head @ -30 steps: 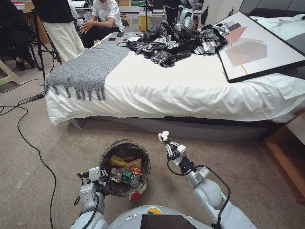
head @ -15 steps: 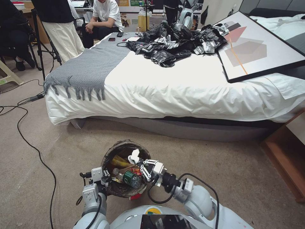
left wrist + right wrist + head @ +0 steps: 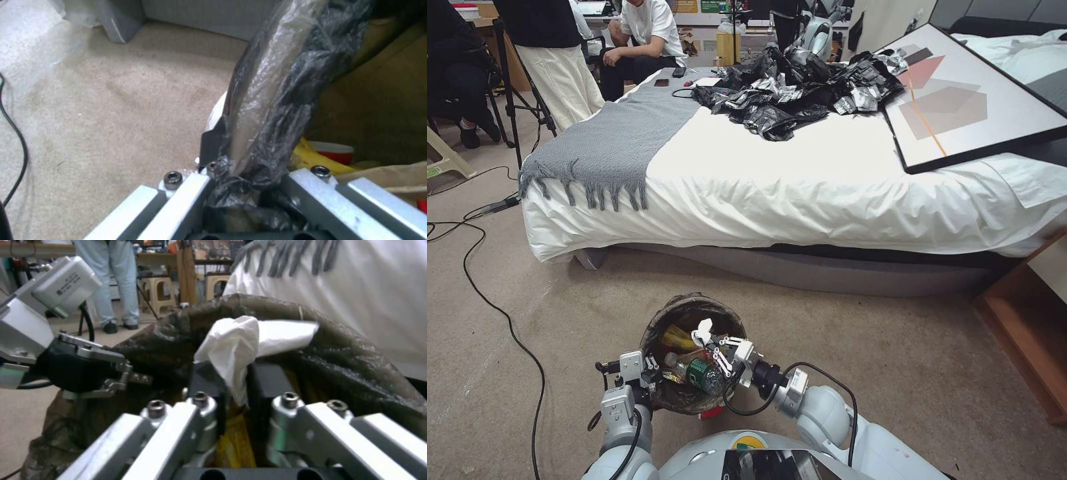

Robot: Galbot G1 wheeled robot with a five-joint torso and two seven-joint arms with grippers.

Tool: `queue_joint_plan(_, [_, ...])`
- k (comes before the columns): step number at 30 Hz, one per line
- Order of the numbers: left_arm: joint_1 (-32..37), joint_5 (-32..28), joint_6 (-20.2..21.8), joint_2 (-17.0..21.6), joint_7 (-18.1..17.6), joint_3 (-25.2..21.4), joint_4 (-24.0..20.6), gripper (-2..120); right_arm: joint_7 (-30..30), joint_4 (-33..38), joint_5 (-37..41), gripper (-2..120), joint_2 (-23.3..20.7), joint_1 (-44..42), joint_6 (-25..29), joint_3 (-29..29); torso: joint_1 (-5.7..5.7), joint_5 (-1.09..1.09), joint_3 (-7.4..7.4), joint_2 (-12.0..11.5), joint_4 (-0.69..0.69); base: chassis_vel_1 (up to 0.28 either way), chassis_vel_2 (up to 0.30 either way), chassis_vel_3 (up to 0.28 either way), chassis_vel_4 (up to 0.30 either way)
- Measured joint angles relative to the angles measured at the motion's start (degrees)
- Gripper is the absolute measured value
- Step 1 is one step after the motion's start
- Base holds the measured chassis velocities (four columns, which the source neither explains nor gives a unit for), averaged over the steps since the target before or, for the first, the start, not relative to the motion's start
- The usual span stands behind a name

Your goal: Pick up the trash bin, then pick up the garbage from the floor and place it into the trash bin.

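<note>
- The tissue (image 3: 703,330), upright in the right gripper (image 3: 710,345), has moved from beside the bin (image 3: 662,393) to over its opening.
- The left gripper (image 3: 650,379) stays clamped on the bin's near-left rim.

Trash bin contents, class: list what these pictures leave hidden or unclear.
- Head view: the round white plastic trash bin with its dark liner hides its own floor under wrappers and the clear green-labelled bottle.
- Head view: the right gripper, opening on the crumpled white tissue, covers litter below.
- Left wrist view: the left gripper clamps the rim; bag folds hide the wall.
</note>
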Motion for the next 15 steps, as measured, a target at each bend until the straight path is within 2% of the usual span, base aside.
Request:
queue_joint_plan(1, [0.0, 0.0, 0.0, 0.0, 0.0, 0.0, 0.0, 0, 0.0, 0.0, 0.0, 15, 0.0, 0.0, 0.0, 0.0, 0.0, 0.0, 0.0, 0.0, 0.0, 0.0, 0.0, 0.0, 0.0])
queue_joint_plan(3, [0.03, 0.05, 0.0, -0.06, 0.0, 0.07, 0.0, 0, 0.17, -0.52, 0.01, 22, 0.25, 0.42, -0.25, -0.13, 0.0, 0.0, 0.0, 0.0, 0.0, 0.0, 0.0, 0.0, 0.0])
queue_joint_plan(4, [0.05, 0.08, 0.0, -0.09, 0.0, 0.14, 0.0, 0, 0.31, -0.92, 0.02, 30, 0.45, 0.66, -0.45, -0.18, 0.0, -0.01, 0.0, 0.0, 0.0, 0.0, 0.0, 0.0, 0.0])
queue_joint_plan(5, [0.05, 0.08, 0.0, -0.09, 0.0, 0.14, 0.0, 0, 0.31, -0.92, 0.02, 30, 0.45, 0.66, -0.45, -0.18, 0.0, -0.01, 0.0, 0.0, 0.0, 0.0, 0.0, 0.0, 0.0])
queue_joint_plan(7, [0.06, 0.09, -0.01, -0.1, 0.0, 0.08, 0.0, 0, 0.39, -1.36, -0.06, 39, 0.69, 0.73, -0.46, -0.17, 0.0, 0.0, 0.0, 0.0, 0.0, 0.0, 0.0, 0.0, 0.0])
queue_joint_plan(8, [0.06, 0.09, -0.01, -0.1, 0.0, 0.08, 0.0, 0, 0.39, -1.36, -0.06, 39, 0.69, 0.73, -0.46, -0.17, 0.0, 0.0, 0.0, 0.0, 0.0, 0.0, 0.0, 0.0, 0.0])
queue_joint_plan(10, [-0.02, 0.09, -0.02, -0.15, 0.0, 0.06, 0.11, 0, 0.38, -1.34, -0.22, 52, 0.67, 0.3, -0.44, 0.05, 0.0, 0.0, 0.0, 0.0, 0.0, 0.0, 0.0, 0.0, 0.0])
queue_joint_plan(12, [-0.08, 0.09, -0.02, -0.17, 0.01, 0.07, 0.16, 0, 0.37, -1.28, -0.34, 55, 0.66, 0.07, -0.42, 0.2, 0.0, 0.0, 0.0, 0.0, 0.0, 0.0, 0.0, 0.0, 0.0])
queue_joint_plan(15, [-0.31, 0.08, -0.02, -0.2, 0.02, 0.12, 0.3, 0, 0.35, -1.11, -0.65, 70, 0.52, -0.71, -0.26, 0.69, 0.0, 0.0, 0.0, 0.0, -0.01, 0.0, 0.0, 0.0, 0.0])
